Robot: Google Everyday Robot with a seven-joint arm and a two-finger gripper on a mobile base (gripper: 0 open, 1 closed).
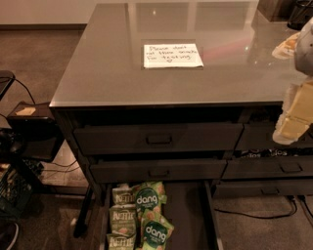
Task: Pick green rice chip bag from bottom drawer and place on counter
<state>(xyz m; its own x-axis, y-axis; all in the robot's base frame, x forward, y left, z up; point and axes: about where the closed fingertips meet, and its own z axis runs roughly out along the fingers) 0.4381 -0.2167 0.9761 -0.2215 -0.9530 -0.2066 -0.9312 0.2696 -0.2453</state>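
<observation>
Two green rice chip bags with dark "dang" badges lie in the open bottom drawer [188,215], one further back [148,199] and one nearer the front [155,233]. They sit at the drawer's left half, beside paler Kettle bags [122,218]. The glossy grey counter [107,63] above bears a white handwritten note [172,55]. My gripper [293,114] shows as a pale cream shape at the right edge. It hangs over the counter's front right corner, well above and to the right of the bags, and touches none of them.
Two shut drawer fronts with recessed handles [159,139] sit above the open drawer. A second drawer stack [291,167] stands to the right. A black cart [29,127] and cables are at the left, with a cable on the floor [254,211] at the right. Dark objects [298,12] stand at the counter's back right.
</observation>
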